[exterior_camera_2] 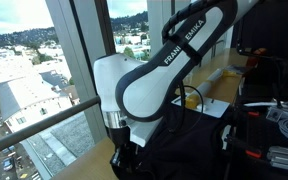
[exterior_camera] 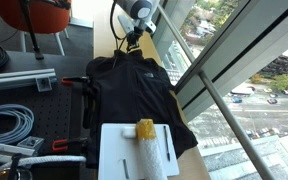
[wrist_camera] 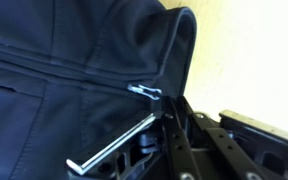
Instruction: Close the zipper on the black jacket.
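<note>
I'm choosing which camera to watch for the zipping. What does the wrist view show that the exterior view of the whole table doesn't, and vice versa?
Only the wrist view: the small silver zipper pull by the collar, and the zipper as a seam across the fabric. Only an exterior view: the whole black jacket spread out, the white board with the yellow object, and the window. Both: the jacket's collar end with the pincer at it.

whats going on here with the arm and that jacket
A Franka arm is working on the black jacket, spread flat on a table beside the window. Its end effector is at the collar end, and the wrist view shows the silver zipper pull close by it. Whether it is gripping the pull is unclear.
</note>
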Robot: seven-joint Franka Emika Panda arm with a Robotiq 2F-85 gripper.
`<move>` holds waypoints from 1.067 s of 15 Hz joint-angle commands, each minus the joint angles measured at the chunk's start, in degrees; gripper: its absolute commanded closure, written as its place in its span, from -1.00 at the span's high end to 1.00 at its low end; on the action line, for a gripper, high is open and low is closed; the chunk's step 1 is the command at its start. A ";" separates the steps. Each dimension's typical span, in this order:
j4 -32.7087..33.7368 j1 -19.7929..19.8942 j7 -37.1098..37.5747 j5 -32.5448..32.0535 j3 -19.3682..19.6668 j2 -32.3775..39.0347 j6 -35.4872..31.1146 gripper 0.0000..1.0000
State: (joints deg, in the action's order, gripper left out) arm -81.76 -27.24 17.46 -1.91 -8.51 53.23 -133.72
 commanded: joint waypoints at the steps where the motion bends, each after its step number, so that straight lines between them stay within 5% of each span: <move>1: 2.80 -0.36 -0.12 1.12 -0.83 1.07 0.65 -0.20; 2: 2.03 0.02 -0.70 1.11 -0.94 0.65 -0.04 -0.79; 4: 0.56 0.81 -0.84 1.27 -0.77 -0.47 -0.27 -0.90; 5: -0.74 1.40 -0.82 1.38 -0.62 -1.48 -0.38 -0.33; 10: -14.34 8.13 -3.28 3.82 -1.20 -12.63 -1.93 0.16; 11: -5.33 5.01 -1.70 2.12 -0.03 -5.21 -0.15 -0.17; 13: -9.70 7.35 -2.90 2.93 -0.08 -9.28 -0.18 0.13; 16: -12.22 7.80 -3.11 3.18 -0.27 -11.47 -0.16 0.16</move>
State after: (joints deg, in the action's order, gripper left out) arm -94.27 -19.06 14.50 0.93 -9.16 41.66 -134.09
